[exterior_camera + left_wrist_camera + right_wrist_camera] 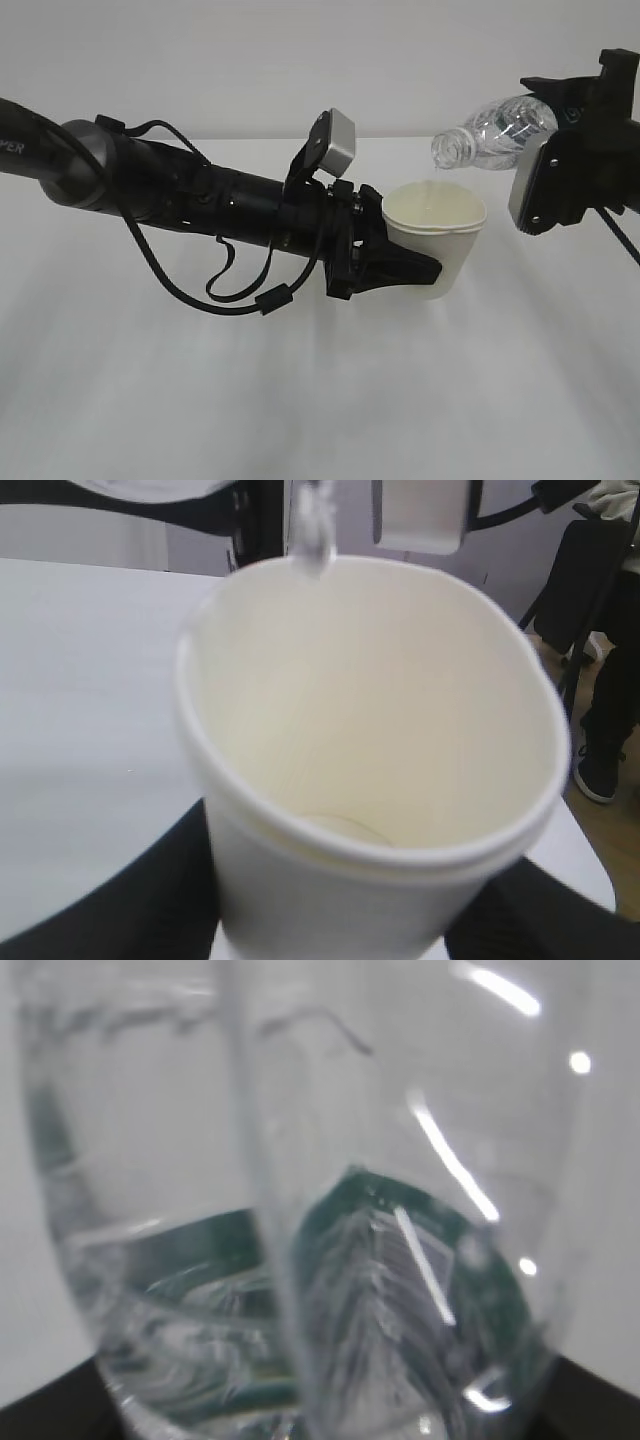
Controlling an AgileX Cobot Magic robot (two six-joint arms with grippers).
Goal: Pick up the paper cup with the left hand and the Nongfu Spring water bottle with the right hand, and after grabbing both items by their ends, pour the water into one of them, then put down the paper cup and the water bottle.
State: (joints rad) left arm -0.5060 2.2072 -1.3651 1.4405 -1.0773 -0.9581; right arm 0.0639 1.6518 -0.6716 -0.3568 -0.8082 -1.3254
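My left gripper is shut on the white paper cup, holding it upright above the table by its lower wall. In the left wrist view the cup fills the frame, its cream inside showing a little at the bottom, with black fingers on both sides. My right gripper is shut on the clear Nongfu Spring water bottle, tilted with its open mouth above the right half of the cup. The bottle with its green label fills the right wrist view. The bottle's mouth hangs over the cup's far rim.
The white table spreads below both arms. Beyond the table's far right edge, in the left wrist view, stand dark chair legs and a person's shoe.
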